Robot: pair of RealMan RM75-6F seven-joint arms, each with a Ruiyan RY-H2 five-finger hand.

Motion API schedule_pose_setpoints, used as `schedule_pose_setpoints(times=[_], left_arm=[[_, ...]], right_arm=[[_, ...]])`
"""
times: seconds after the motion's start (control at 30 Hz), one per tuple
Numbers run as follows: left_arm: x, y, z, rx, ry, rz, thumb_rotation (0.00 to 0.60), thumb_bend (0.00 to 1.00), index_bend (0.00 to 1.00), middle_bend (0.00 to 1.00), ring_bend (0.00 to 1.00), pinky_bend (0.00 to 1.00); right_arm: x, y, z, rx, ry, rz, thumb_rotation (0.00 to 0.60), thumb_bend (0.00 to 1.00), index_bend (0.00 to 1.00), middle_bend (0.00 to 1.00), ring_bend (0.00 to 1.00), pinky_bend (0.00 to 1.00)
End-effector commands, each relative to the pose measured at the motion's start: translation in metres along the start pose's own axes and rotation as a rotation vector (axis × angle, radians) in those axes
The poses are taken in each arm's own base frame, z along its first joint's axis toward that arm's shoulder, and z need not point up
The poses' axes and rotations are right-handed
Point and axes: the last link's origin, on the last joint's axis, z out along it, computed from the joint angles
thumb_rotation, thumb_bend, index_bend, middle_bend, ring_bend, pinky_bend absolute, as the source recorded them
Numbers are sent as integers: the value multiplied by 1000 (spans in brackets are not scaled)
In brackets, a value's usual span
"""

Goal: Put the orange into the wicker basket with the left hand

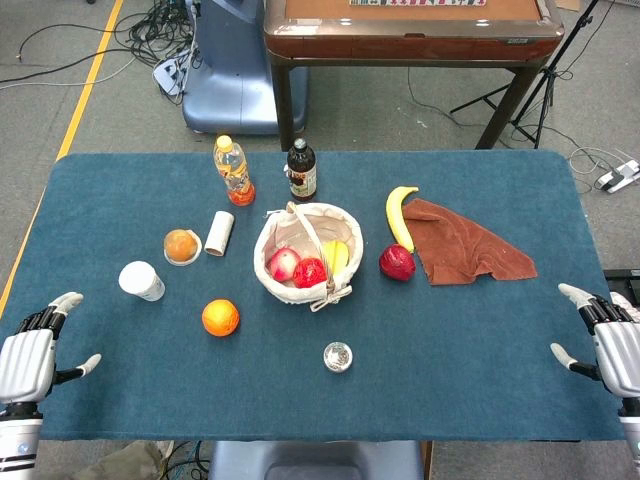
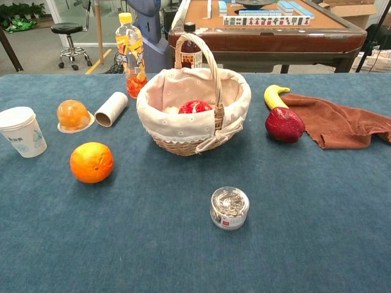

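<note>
The orange [image 1: 220,317] [image 2: 91,162] lies on the blue table left of the wicker basket [image 1: 270,272] [image 2: 183,143], apart from it. The cloth-lined basket holds red fruit and something yellow under its upright handle. My left hand [image 1: 32,358] hovers at the table's near left corner, fingers spread, holding nothing, well left of the orange. At the near right edge my right hand [image 1: 608,343] is also open and empty. Neither hand shows in the chest view.
A paper cup [image 1: 141,281], a sealed orange jelly cup [image 1: 181,245] and a paper roll [image 1: 219,233] stand left of the basket. Two bottles [image 1: 233,170] [image 1: 301,171] stand behind. A small clear tub sits in front; a red apple [image 1: 397,262], banana [image 1: 399,214] and brown cloth [image 1: 470,243] lie right.
</note>
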Motion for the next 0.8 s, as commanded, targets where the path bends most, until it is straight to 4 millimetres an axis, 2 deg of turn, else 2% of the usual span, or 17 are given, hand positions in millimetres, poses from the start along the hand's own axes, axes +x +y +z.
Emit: schedule_pose_setpoints(times=[0.03,0.37,0.57,0.8], left_arm=[[0,0,0,0,2,-1,600,131,215,175,231,207],[0,2,0,-26,0,1,600,131,215,175,231,207],[-1,13,5,-174,-7,-10,600,131,229,175,231,207],[-9,39,14,-431,-56,26,600,131,256,175,236,216]], right_arm=[[0,0,0,0,2,0,600,198,172,229,213,314],[4,-1,-1,2,16,-1,600,199,172,229,213,314],[7,-2,-1,7,28,-5,600,199,172,229,213,314],[7,-4,-1,11,28,-5,600,198,172,229,213,314]])
